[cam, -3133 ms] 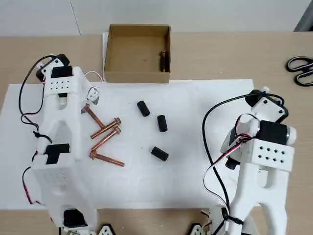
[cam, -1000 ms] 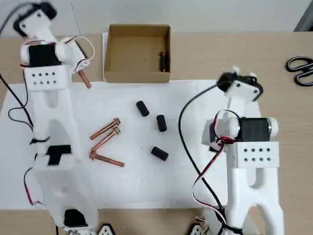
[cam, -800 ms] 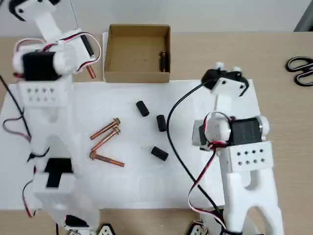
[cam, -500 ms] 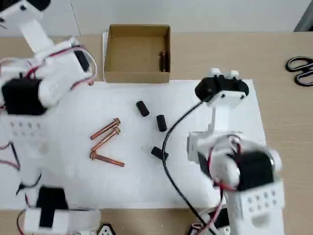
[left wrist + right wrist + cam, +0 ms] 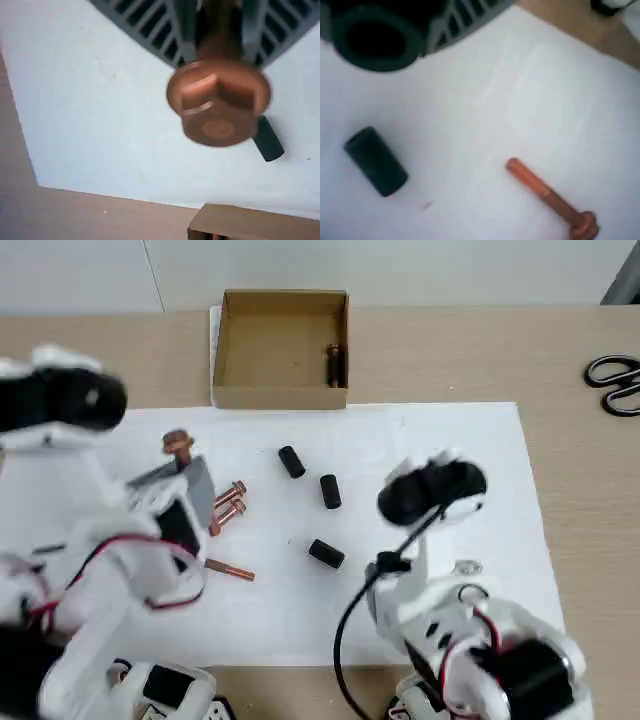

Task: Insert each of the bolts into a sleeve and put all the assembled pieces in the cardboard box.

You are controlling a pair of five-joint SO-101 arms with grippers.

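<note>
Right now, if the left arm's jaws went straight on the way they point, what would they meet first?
Likely the white sheet, just beside a black sleeve; the bolt clamped in those jaws would touch first. Depth is unclear.

Robotics lab or hobby workbench. Pale wood tabletop (image 5: 480, 350), white sheet (image 5: 470, 460) over its middle, scissors (image 5: 612, 383) at right edge, plain wall (image 5: 400, 270) beyond far edge. Left arm (image 5: 105, 550) and right arm (image 5: 450, 625) white plastic, wires exposed.
</note>
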